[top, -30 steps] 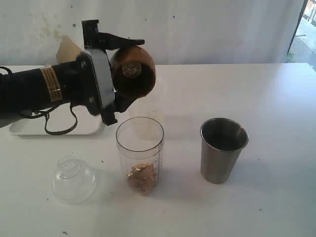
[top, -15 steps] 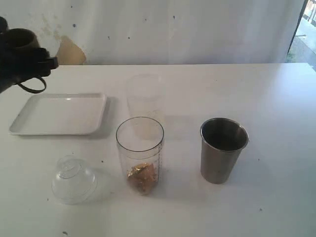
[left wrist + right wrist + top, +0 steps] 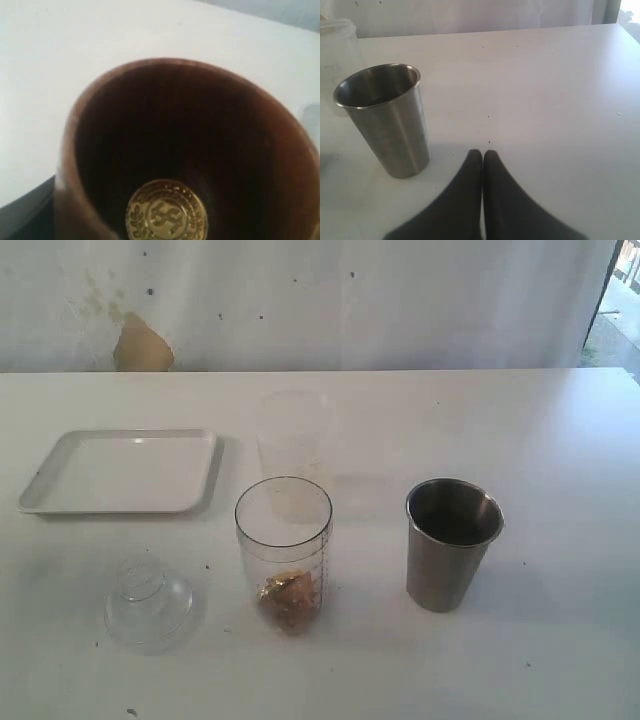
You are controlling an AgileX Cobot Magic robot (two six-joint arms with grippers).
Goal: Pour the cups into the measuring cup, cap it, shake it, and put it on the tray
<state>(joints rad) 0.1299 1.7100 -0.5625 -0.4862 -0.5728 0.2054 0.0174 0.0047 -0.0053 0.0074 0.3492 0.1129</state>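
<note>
The clear measuring cup (image 3: pixel 283 550) stands upright near the table's front, uncapped, with brown-gold bits at its bottom. The steel tumbler (image 3: pixel 452 543) (image 3: pixel 385 120) stands upright to its right. The dark-brown wooden cup (image 3: pixel 175 150) fills the left wrist view, mouth toward the camera, with a gold emblem (image 3: pixel 166 212) inside; the left gripper holds it and its fingers are hidden. The right gripper (image 3: pixel 482 153) is shut with nothing in it, low over the table a short way from the tumbler. The white tray (image 3: pixel 115 470) lies bare at the left. Neither arm shows in the exterior view.
A frosted plastic cup (image 3: pixel 292 435) (image 3: pixel 337 45) stands just behind the measuring cup. A clear dome lid (image 3: pixel 148 602) lies on the table in front of the tray. A white wall runs along the table's far edge.
The left arm, holding the wooden cup tipped above the measuring cup, has drawn back to the left and left the exterior view. The objects on the table kept their places.
</note>
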